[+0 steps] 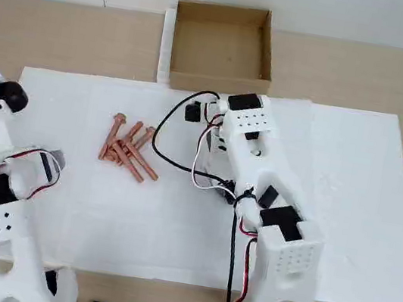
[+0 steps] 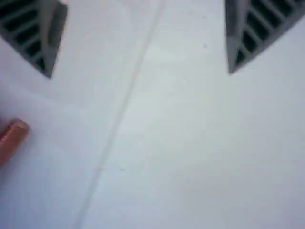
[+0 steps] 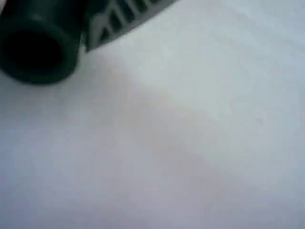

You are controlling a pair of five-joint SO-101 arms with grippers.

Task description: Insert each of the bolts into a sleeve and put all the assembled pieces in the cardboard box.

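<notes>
the right gripper (image 1: pixel 195 112) looks clamped on a black sleeve (image 3: pixel 35 45), its bore left open, i'd guess for one of the copper bolts (image 1: pixel 127 148) heaped on the white sheet (image 1: pixel 346 205) short of the cardboard box (image 1: pixel 224 8), while the left gripper (image 2: pixel 139 72) hangs released nearby.

You are looking down past your left gripper (image 2: pixel 139 71) at a white sheet (image 2: pixel 200 152) close beneath it. Its two dark, ribbed fingers (image 2: pixel 259 28) stand wide apart, with bare sheet between them. A faint straight crease (image 2: pixel 125 105) runs across the sheet and passes between the fingers. At the edge of the view, near one finger but apart from it, lies the end of a copper-coloured piece (image 2: pixel 12 138), bolt or sleeve you cannot tell.
</notes>
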